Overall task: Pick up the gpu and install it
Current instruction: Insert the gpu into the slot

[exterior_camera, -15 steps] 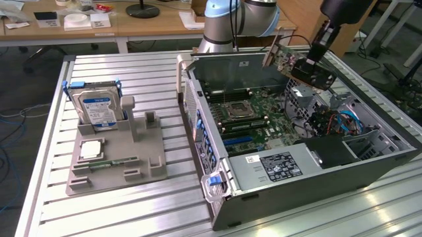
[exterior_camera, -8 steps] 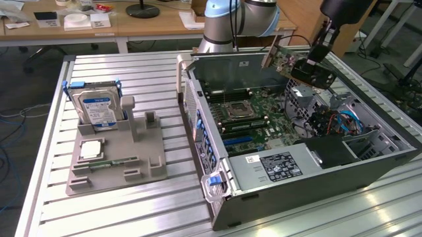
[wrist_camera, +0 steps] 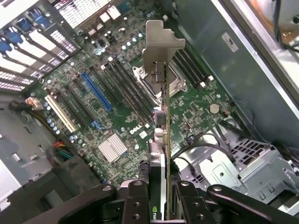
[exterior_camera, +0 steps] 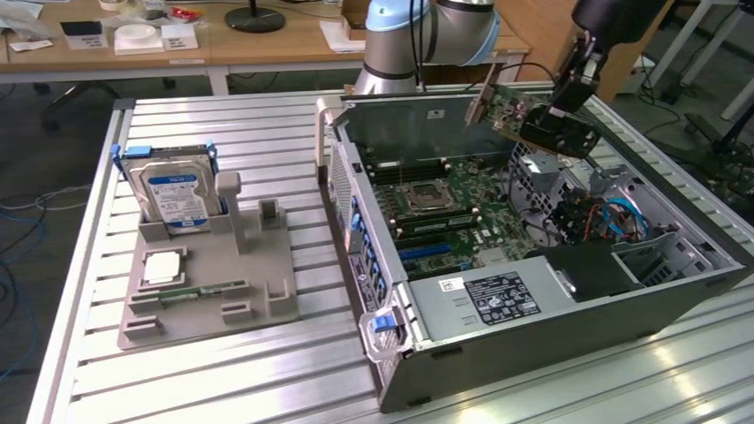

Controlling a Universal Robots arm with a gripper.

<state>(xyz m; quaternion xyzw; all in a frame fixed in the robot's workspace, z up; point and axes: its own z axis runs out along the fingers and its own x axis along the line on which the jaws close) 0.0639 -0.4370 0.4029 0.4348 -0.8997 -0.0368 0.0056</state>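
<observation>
The gpu, a green card with a silver bracket at one end, hangs tilted in the air above the open computer case, near its back right corner in the exterior view. My gripper is shut on the card's dark end. In the wrist view the gpu shows edge-on, bracket farthest from me, held between my gripper fingers. Below it lies the motherboard with a blue slot and the processor socket.
On the exterior view's left, a grey fixture holds an upright hard drive and a small green memory stick. Inside the case sit a power supply, cables and a drive cage. Wooden desks stand behind the metal table.
</observation>
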